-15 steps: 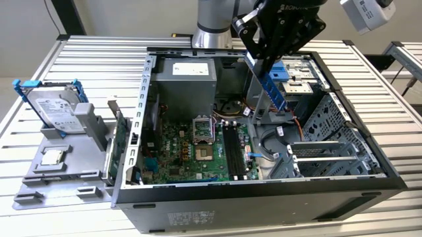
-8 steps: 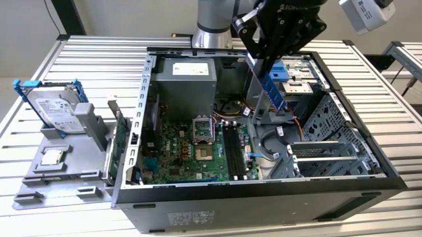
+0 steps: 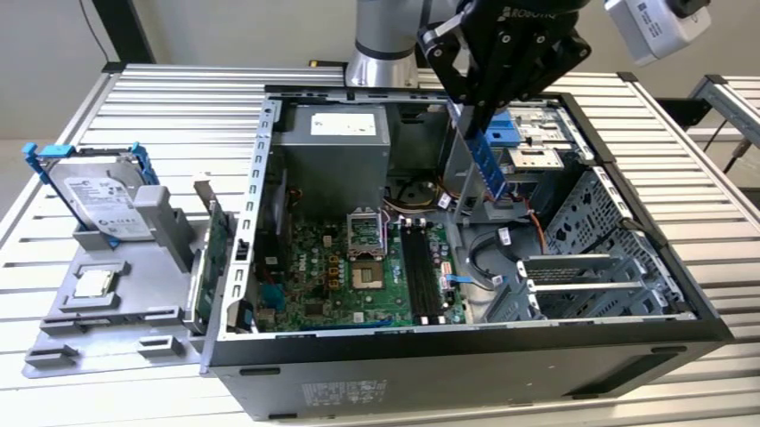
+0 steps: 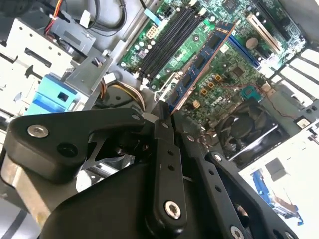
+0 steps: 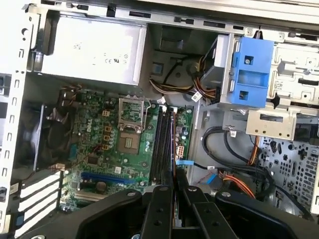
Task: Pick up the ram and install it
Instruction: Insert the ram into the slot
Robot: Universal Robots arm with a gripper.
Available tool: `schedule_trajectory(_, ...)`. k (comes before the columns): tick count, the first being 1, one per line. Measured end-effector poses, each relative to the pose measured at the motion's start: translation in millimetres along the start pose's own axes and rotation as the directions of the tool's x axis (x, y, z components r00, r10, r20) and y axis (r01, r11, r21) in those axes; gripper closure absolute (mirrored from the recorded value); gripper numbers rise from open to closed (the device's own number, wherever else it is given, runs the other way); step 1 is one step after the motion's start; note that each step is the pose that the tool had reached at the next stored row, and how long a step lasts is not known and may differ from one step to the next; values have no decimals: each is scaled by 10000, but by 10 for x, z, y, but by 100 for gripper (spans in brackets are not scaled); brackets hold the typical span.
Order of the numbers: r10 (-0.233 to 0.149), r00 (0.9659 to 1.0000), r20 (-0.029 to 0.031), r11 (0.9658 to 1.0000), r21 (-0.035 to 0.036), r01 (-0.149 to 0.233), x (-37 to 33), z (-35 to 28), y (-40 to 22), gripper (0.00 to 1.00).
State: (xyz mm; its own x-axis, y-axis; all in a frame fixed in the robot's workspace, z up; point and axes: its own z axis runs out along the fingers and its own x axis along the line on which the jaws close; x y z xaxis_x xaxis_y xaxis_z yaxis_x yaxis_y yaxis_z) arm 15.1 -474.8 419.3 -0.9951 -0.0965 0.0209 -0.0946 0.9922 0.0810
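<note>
My gripper (image 3: 472, 108) hangs over the open computer case (image 3: 475, 356), shut on the ram (image 3: 485, 153). The ram is a slim stick with a blue edge, held roughly level near its middle, still well above the motherboard (image 3: 344, 285). In the second wrist view the ram (image 4: 202, 62) reaches out from the gripper (image 4: 162, 112) over the green board, beside the black memory slots (image 4: 169, 37). The first wrist view shows the ram (image 5: 173, 142) edge-on, a thin line from the gripper (image 5: 172, 180) lying along the slots (image 5: 162, 142).
Inside the case are a grey power supply (image 3: 338, 142), an open processor socket (image 3: 366, 238), a blue drive caddy (image 5: 251, 72) and loose cables (image 5: 239, 149). Outside on the exterior view's left, a grey holder (image 3: 107, 311) carries a hard drive (image 3: 101, 200), a small silver chip (image 3: 92, 283) and a green card on edge (image 3: 214, 267).
</note>
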Motion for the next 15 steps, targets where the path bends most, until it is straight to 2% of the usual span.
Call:
schedule_trajectory(8, 652, 9979, 52, 9979, -16, -652, 0, 1, 0, 100)
schedule_trajectory(15, 721, 9974, 58, 9974, -15, -721, 0, 2, 0, 100)
